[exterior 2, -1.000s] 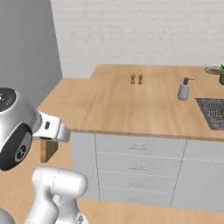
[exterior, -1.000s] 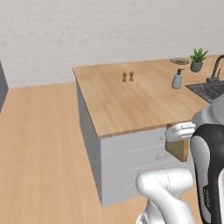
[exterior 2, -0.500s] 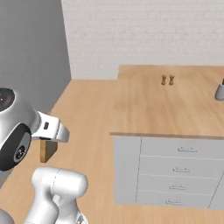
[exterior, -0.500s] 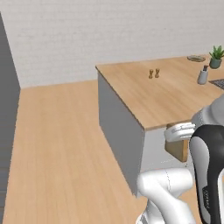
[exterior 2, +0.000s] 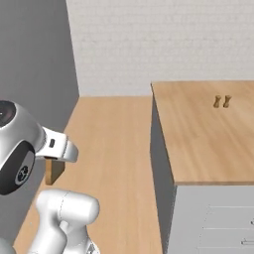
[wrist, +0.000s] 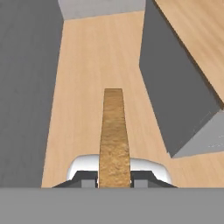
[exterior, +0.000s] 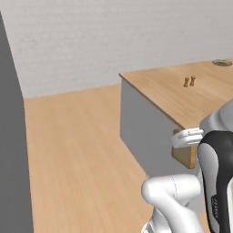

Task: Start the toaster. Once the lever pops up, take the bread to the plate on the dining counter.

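Note:
My gripper [wrist: 114,180] is shut on the bread [wrist: 113,131], a thin tan slice seen edge-on that sticks out ahead of the fingers over the wooden floor. The bread [exterior: 184,154] hangs under the white hand beside the dining counter's grey end wall, and it shows again as the bread [exterior 2: 53,171] near the arm. The dining counter [exterior: 168,91] is a light-wood top, also seen as the dining counter [exterior 2: 198,139]. A small round greyish plate [exterior: 222,63] lies at its far right edge. The toaster is out of view.
Two small brown shakers [exterior: 189,81] stand on the counter, the same shakers [exterior 2: 222,101] in the other base view. A tall grey wall [exterior: 11,150] closes the left side. Grey drawers [exterior 2: 223,223] front the counter. Open wooden floor [exterior: 77,150] lies between.
The whole picture has shifted in both base views, so the base has moved: the counter now sits further right and more floor shows. The bread stays in the shut gripper.

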Robot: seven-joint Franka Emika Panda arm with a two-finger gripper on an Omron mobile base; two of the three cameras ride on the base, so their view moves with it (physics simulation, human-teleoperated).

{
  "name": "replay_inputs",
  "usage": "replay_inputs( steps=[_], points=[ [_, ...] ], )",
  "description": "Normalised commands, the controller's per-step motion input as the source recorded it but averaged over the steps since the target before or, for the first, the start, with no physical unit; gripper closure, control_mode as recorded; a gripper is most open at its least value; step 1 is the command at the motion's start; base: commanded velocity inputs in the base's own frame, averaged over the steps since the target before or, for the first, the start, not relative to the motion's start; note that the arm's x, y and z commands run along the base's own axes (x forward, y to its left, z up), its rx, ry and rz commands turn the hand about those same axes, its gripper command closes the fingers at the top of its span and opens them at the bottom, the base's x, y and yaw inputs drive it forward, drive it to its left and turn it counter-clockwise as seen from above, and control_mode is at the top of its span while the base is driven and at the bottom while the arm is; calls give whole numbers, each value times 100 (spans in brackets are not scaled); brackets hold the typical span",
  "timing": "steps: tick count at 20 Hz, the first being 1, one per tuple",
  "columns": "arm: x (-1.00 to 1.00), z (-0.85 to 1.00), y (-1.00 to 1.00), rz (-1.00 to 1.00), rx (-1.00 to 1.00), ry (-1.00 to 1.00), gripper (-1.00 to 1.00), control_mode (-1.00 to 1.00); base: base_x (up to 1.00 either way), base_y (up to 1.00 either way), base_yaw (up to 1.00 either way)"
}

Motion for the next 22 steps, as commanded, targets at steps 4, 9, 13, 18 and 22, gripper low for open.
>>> replay_inputs(
  steps=[4, 9, 13, 18, 22],
  points=[
    [0, 0, 0, 0, 0, 0, 100, 100, 100, 90, -30],
    [0, 0, 0, 0, 0, 0, 100, 100, 100, 87, -31],
    [0, 0, 0, 0, 0, 0, 100, 100, 100, 73, -34],
    [0, 0, 0, 0, 0, 0, 100, 100, 100, 71, -35],
    [0, 0, 0, 0, 0, 0, 100, 100, 100, 76, -34]
  ],
)
